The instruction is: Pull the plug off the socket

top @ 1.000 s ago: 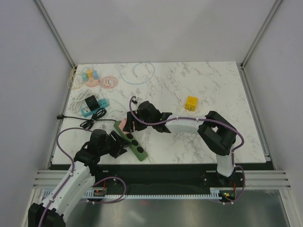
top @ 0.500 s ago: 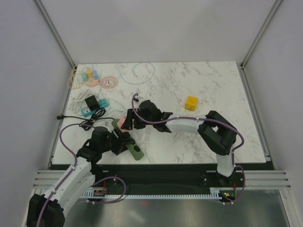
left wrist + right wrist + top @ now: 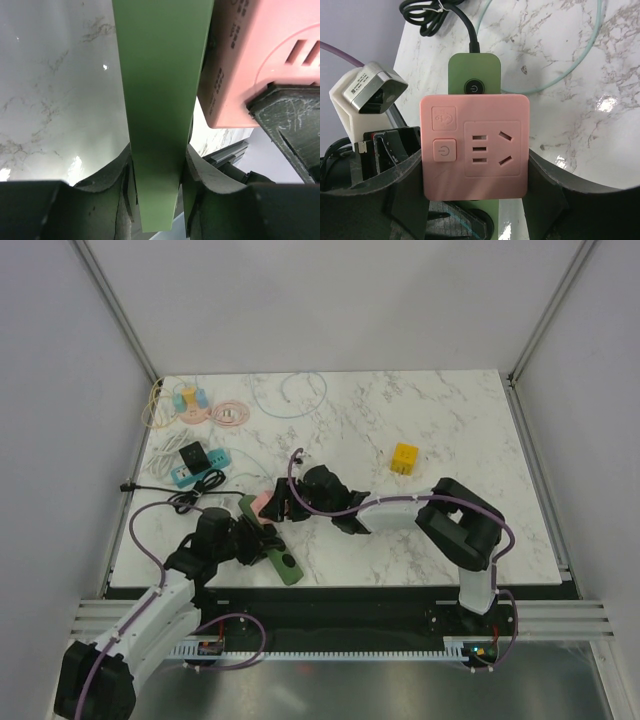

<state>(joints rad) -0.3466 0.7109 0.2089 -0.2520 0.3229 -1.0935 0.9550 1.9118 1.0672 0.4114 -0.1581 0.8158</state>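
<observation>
We see the left claw (image 3: 157, 167) pinching the green power strip (image 3: 160, 90), one finger pressed on either side of it. The right claw (image 3: 475, 180) is clamped on the pink plug (image 3: 475, 145) – a square block with a button and its own outlet holes on the face turned to that wrist camera – with a finger on each of two opposite sides. The plug sits over the strip just beyond the left claw's fingertips, its body close against the strip; we cannot tell whether its pins are seated. Just past the right claw the strip's round switch shows above the plug, and from that end a black cable (image 3: 470, 30) runs off across the marble worktop (image 3: 440, 410)
</observation>
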